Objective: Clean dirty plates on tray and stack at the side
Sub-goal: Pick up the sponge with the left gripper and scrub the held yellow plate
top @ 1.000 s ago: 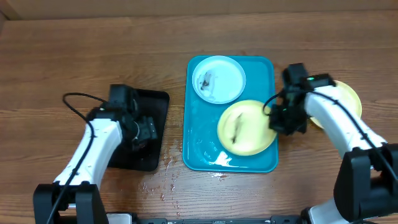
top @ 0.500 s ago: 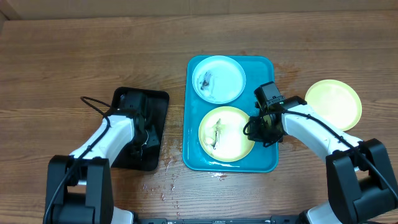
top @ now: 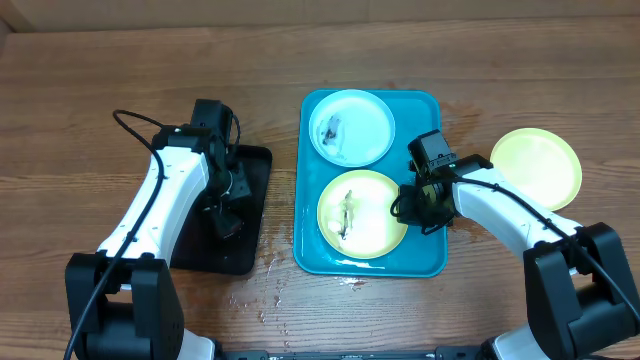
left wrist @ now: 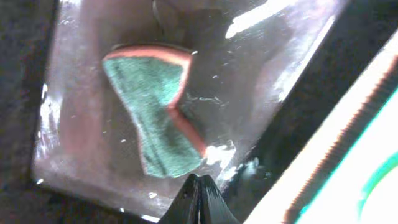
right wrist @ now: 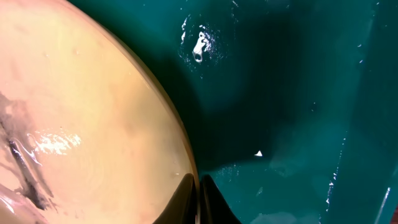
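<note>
A turquoise tray (top: 422,108) holds a mint plate (top: 352,126) with a dark smear. In front of it sits a yellow-green plate (top: 362,215), also smeared. My right gripper (top: 410,208) is shut on that plate's right rim. In the right wrist view the rim runs between the fingertips (right wrist: 199,182), with the plate (right wrist: 81,112) left and the wet tray (right wrist: 280,93) right. Another yellow-green plate (top: 536,168) lies on the table at right. My left gripper (top: 228,220) hangs shut over a black tray (top: 200,255). Its tips (left wrist: 199,182) are well above a green sponge (left wrist: 155,118), nothing between them.
The green sponge with an orange edge lies pinched at its middle on the wet floor of the black tray (left wrist: 81,155). Water drops (top: 270,290) dot the wooden table in front of both trays. Cardboard lines the far table edge.
My right gripper has carried the yellow-green plate leftward and lowered it onto the tray. My left gripper has gone from open to shut over the black tray, and its arm has shifted.
</note>
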### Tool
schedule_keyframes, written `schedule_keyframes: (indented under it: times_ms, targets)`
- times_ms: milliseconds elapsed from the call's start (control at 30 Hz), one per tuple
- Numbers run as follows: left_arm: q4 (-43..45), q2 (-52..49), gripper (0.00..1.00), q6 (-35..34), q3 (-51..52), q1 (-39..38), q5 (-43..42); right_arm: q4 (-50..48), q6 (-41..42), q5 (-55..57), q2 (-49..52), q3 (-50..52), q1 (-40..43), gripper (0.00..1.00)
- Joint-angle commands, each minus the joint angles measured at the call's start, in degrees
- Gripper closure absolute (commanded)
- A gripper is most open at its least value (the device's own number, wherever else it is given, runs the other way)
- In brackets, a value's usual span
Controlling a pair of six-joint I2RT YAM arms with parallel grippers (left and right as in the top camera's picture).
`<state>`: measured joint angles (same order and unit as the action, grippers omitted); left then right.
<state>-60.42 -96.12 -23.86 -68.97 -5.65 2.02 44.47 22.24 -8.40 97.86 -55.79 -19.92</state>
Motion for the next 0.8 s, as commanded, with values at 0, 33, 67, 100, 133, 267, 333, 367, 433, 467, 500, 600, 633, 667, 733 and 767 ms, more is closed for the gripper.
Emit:
schedule_keyframes:
  times_ms: [0, 33, 67, 100, 133, 267, 333, 367, 433, 467, 500, 600, 633, 667, 733, 767]
  targets:
    - [0.6, 0.1, 0.51, 0.0, 3.2, 0.0, 4.1, -0.1, 0.5, 0.8, -0.7, 0.4, -0.1, 0.96]
    - [1.2, -0.1, 0.39, -0.4, 4.4, 0.0, 4.7, -0.1, 0.5, 0.7, -0.7, 0.4, -0.1, 0.96]
    - [2.6, -0.2, 0.31, -1.0, 6.1, 0.0, 5.2, 0.0, 0.5, 0.7, -0.7, 0.4, -0.1, 0.96]
    - [4.9, -0.3, 0.26, -1.5, 8.1, 0.1, 5.6, -0.1, 0.5, 0.7, -0.7, 0.4, -0.1, 0.96]
    - [7.0, -0.3, 0.26, -1.7, 9.8, 0.1, 5.7, -0.1, 0.5, 0.6, -0.7, 0.4, -0.1, 0.96]
    - [17.3, -1.1, 0.53, -3.5, 16.7, 0.0, 5.7, 0.0, 0.5, 0.6, -0.7, 0.4, -0.1, 0.96]
    - [21.6, -2.0, 0.82, -3.4, 18.5, 0.0, 4.3, 0.0, 0.5, 0.6, -0.7, 0.4, -0.1, 0.96]
    - [22.3, -2.5, 0.96, -3.1, 18.6, 0.0, 2.9, 0.0, 0.5, 0.6, -0.7, 0.4, -0.1, 0.96]
    - [21.6, -2.6, 0.96, -2.7, 17.6, 0.0, 1.1, 0.1, 0.5, 0.6, -0.7, 0.4, -0.1, 0.96]
    - [20.1, -2.4, 0.96, -2.7, 16.5, 0.0, 0.2, 0.2, 0.5, 0.6, -0.7, 0.4, -0.1, 0.96]
    - [18.4, -2.3, 0.96, -2.7, 15.1, 0.0, -0.4, 0.4, 0.5, 0.6, -0.7, 0.4, -0.1, 0.96]
    - [11.5, -1.9, 0.96, -2.2, 8.3, -0.4, -0.5, 0.4, 0.6, 0.6, -0.7, 0.4, -0.1, 0.96]
    - [9.2, -1.6, 0.96, -1.9, 5.7, -0.8, -1.1, 0.4, 1.0, 0.6, -0.7, 0.4, -0.1, 0.96]
    - [7.1, -1.4, 0.96, -1.8, 3.0, -1.4, -1.9, 0.3, 2.3, 0.8, -0.7, 0.4, -0.1, 0.96]
    - [3.8, -1.2, 0.96, -1.5, -1.8, -3.3, -4.3, 0.2, 4.3, 0.8, -0.7, 0.4, 0.1, 0.96]
    - [3.1, -1.2, 0.96, -1.4, -3.7, -4.7, -5.9, 0.1, 4.9, 1.1, -0.7, 0.4, 0.2, 0.96]
